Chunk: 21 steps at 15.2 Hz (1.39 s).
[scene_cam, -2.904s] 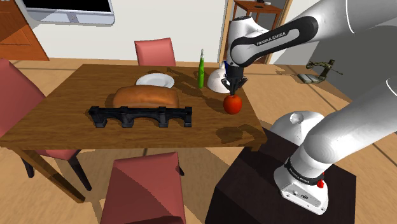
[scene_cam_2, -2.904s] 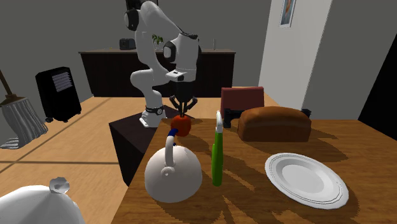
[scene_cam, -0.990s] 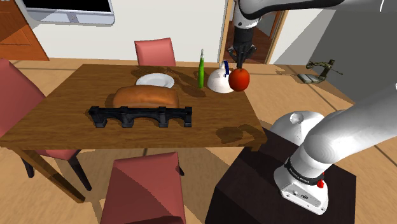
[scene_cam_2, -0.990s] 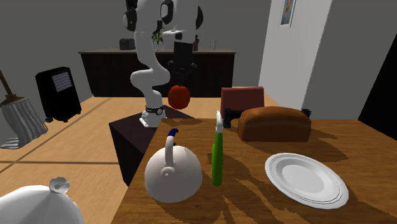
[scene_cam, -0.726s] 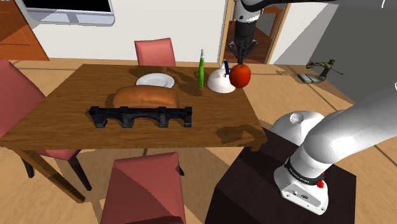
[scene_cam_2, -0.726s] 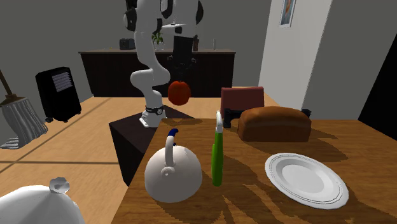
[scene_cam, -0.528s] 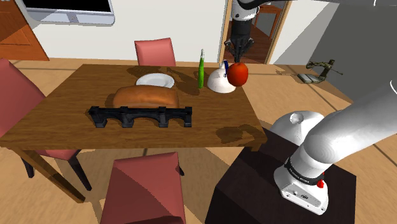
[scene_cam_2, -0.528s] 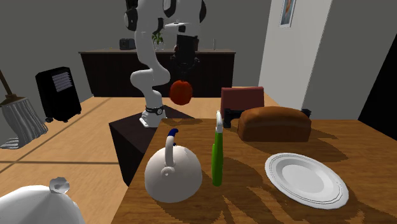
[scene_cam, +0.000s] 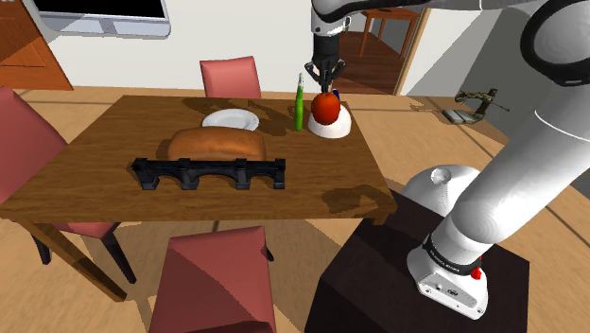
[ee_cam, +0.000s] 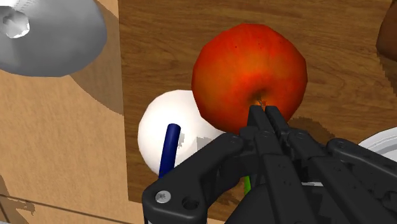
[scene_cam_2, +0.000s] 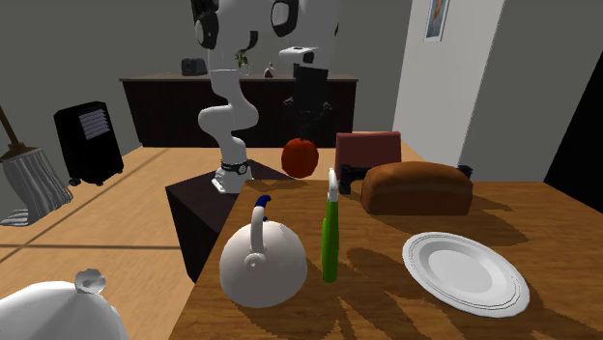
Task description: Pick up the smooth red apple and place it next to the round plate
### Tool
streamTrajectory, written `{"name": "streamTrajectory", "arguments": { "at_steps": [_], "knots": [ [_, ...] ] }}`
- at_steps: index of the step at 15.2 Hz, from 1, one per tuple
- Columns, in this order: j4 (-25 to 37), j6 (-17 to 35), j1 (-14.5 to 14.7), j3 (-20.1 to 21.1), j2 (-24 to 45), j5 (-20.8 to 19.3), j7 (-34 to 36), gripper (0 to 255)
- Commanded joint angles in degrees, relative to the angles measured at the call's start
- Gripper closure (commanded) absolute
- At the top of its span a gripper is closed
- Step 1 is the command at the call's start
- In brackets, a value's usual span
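Black two-finger tool [scene_cam: 326,87] hangs above the brown wooden desk [scene_cam: 95,180], fingers pinched tight on the stem end of the smooth red apple [scene_cam: 325,107]. The apple dangles in the air over a white domed kettle [scene_cam: 338,126] with a blue handle. Past a slim green bottle [scene_cam: 300,104] lies the round white plate [scene_cam: 230,119]. Best handled, in my judgement, by carrying the apple high over kettle and bottle, then lowering it gently onto bare wood just beside the plate's rim.
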Motion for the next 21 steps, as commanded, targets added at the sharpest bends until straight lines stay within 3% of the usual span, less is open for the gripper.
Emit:
{"name": "streamTrajectory", "arguments": {
  "at_steps": [1,9,12,14,21],
  "knots": [
    [5.1,-0.2,0.5,0.5,5.0,-0.5,1.1,255],
    [28.6,-3.9,3.1,1.3,25.3,-2.9,3.8,255],
    [42.1,-7.8,4.7,1.1,35.0,-3.9,4.1,255],
    [57.2,-13.1,6.3,0.7,44.7,-4.6,3.7,255],
    [46.9,-5.8,5.5,0.9,41.9,-4.4,4.6,255]
  ]
}}
